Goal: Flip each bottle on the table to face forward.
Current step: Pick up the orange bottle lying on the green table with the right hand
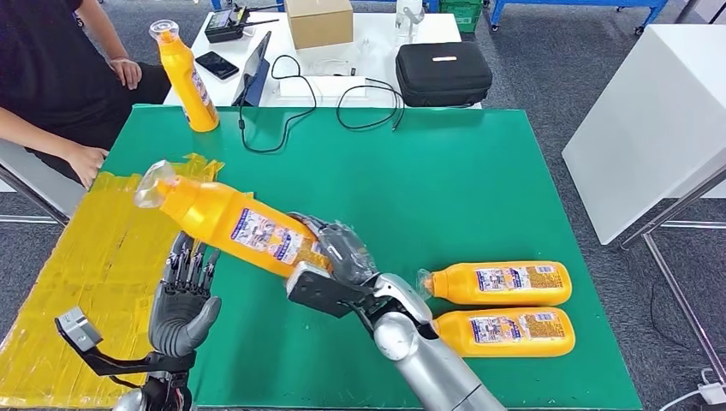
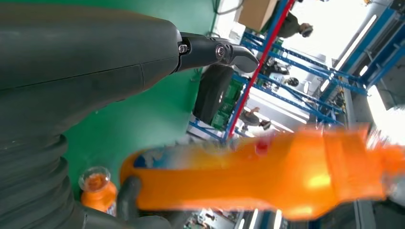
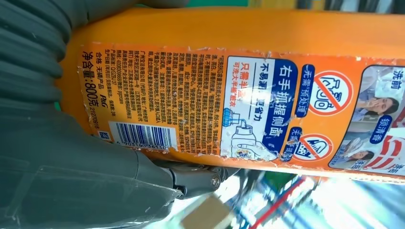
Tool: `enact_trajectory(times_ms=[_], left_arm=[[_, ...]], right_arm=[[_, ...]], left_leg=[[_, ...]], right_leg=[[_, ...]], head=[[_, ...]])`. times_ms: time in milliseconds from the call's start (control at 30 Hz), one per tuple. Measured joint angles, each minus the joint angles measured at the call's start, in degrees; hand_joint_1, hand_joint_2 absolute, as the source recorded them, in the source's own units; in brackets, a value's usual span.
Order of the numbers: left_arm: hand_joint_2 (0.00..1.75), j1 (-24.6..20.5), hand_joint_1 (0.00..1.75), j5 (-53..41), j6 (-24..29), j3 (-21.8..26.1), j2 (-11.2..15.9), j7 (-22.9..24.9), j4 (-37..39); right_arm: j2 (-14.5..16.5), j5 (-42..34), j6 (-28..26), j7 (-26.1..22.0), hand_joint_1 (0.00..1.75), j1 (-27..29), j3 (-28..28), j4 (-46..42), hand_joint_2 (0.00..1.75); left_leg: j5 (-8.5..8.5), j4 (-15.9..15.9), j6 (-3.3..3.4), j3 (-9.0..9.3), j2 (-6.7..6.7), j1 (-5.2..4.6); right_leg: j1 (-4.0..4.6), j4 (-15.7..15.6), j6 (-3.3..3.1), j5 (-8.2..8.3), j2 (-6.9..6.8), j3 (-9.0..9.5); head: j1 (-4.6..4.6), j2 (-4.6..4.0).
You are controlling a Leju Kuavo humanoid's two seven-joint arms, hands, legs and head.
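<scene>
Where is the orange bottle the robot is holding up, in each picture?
Head view: the held bottle slants across the left-middle, cap up-left, its base gripped by the right hand.
Left wrist view: it is the blurred orange shape across the lower part, beyond the left hand.
Right wrist view: its label side stretches across the picture, close up.
Shared landmark: the green table mat, also in the left wrist view.
</scene>
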Motion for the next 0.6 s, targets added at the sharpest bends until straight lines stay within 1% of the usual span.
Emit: enact_trajectory(times_ms=[133, 300, 433, 600], left_arm=[[1.75, -0.3, 0.00, 0.4, -0.2, -1.1, 0.0, 0.0, -0.3], [1.75, -0.2, 0.00, 2.2, -0.1, -1.6, 0.2, -0.3, -0.9], [1.75, 0.3, 0.00, 3.2, -0.2, -1.4, 0.5, -0.5, -1.2], [1.75, 1.0, 0.00, 3.4, -0.2, -1.1, 1.0, -0.6, -1.2]], right_arm=[[2.9, -0.1, 0.1, 0.2, 1.75, -0.9, 2.8, 4.8, 1.75], [6.1, -0.6, -0.3, -1.0, 1.75, -1.0, 7.3, 11.4, 1.75], [7.1, -2.3, -1.5, -1.4, 1.75, -1.4, 11.6, 14.8, 1.75], [7.3, -3.2, -1.9, -1.5, 1.75, -1.9, 13.7, 16.7, 1.75]], left_leg=[[0.01, 0.0, -0.01, 0.00, -0.04, 0.05], [-0.01, 0.0, -0.04, -0.01, -0.01, 0.06], [-0.02, 0.0, -0.04, -0.05, -0.03, 0.05], [-0.01, 0.0, -0.04, -0.05, -0.03, 0.04]], right_leg=[[0.04, 0.0, -0.01, 0.00, -0.01, 0.00], [0.07, 0.0, -0.03, -0.03, 0.00, -0.04], [0.06, 0.0, -0.07, -0.06, 0.00, -0.08], [0.05, 0.0, -0.06, -0.05, 0.00, -0.08]], head=[[0.00, 0.00], [0.00, 0.00], [0.02, 0.00], [0.05, 0.00]])
